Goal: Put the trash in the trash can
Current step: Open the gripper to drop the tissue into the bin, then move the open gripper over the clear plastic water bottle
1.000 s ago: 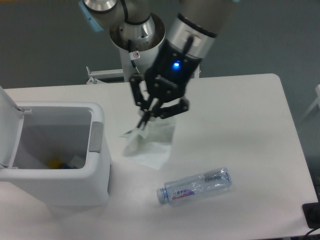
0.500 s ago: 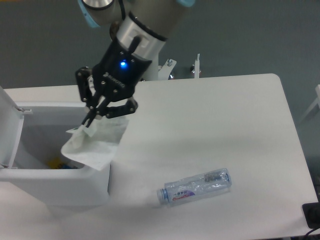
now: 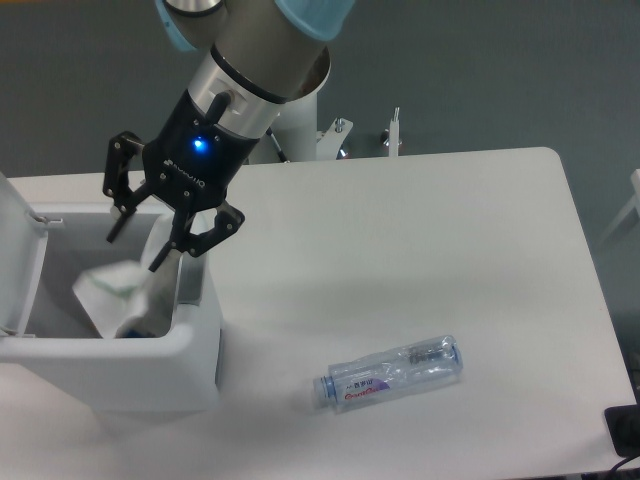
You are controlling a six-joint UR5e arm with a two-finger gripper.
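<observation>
We see the black gripper hanging over the open trash can at the left of the white table, its jaws spread apart and gripping nothing. Below it, inside the white bin, lies the wrapper, a crumpled, pale, translucent sheet, blurred in this view. The bottle, clear plastic with a blue cap and a red-blue label, lies on its side on the table nearer to us, well right of the bin.
</observation>
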